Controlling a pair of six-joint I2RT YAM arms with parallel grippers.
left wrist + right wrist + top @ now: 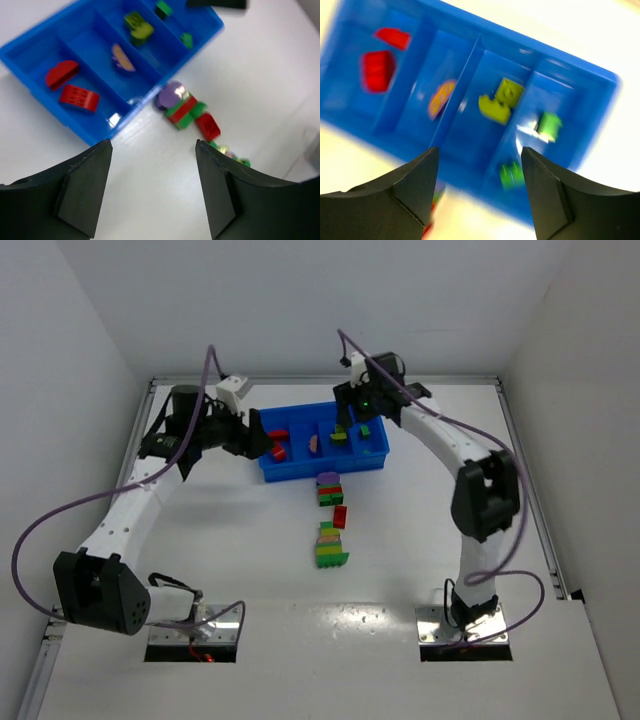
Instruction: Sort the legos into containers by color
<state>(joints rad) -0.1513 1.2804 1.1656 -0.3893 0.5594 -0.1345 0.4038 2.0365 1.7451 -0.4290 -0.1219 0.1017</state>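
Note:
The blue tray holds two red legos in its left compartment, then a pink-purple one, yellow-green ones and green ones. Loose legos lie in front of it: a purple-red-green stack, a red brick and a mixed stack. My left gripper is open and empty at the tray's left end; its view shows the tray and the stack. My right gripper is open and empty above the tray's back; its view is blurred over the green legos.
White walls close in the table on the left, back and right. A raised rail runs along the table's right edge. The arm bases stand at the near edge.

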